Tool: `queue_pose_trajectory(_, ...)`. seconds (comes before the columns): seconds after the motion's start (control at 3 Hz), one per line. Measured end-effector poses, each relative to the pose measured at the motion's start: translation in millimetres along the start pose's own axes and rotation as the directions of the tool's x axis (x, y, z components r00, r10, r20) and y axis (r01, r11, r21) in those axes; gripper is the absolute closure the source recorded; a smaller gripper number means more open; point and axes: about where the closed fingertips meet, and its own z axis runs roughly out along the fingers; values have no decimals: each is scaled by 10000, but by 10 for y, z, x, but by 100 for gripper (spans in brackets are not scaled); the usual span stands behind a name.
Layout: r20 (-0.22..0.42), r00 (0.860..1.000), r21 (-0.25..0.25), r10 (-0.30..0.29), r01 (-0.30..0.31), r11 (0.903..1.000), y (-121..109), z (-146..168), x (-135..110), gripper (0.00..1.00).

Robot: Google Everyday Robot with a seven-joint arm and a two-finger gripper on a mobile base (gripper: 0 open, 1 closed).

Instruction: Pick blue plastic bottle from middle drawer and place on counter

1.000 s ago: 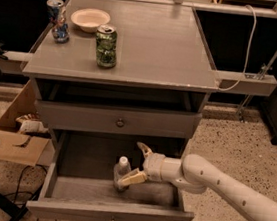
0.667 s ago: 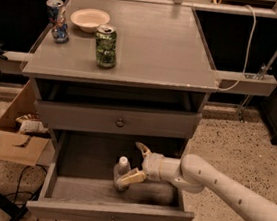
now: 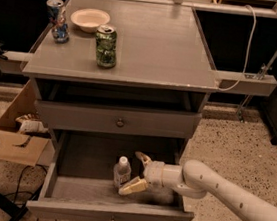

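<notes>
Down inside the open middle drawer (image 3: 165, 217), the blue plastic bottle (image 3: 121, 173) is seen standing upright near the front. The gripper (image 3: 137, 173) is held just to its right, with its two fingers spread wide. It looks as if the bottle is not yet between them, and a touch cannot be made out. Nothing is lifted yet. The bottle is yet to be squeezed, raised and set on the counter (image 3: 156, 44), where a blue can (image 3: 106, 46) and a bowl (image 3: 89, 19) are kept at the far left.
</notes>
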Motion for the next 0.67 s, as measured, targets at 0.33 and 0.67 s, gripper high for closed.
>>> queue_pose_trajectory(0.33,273,9996,-437,93,-81,9990,66,203,40,3)
queue_pose_trajectory(0.67,575,9983,-542,-27,59,9985,73,314,-8,27)
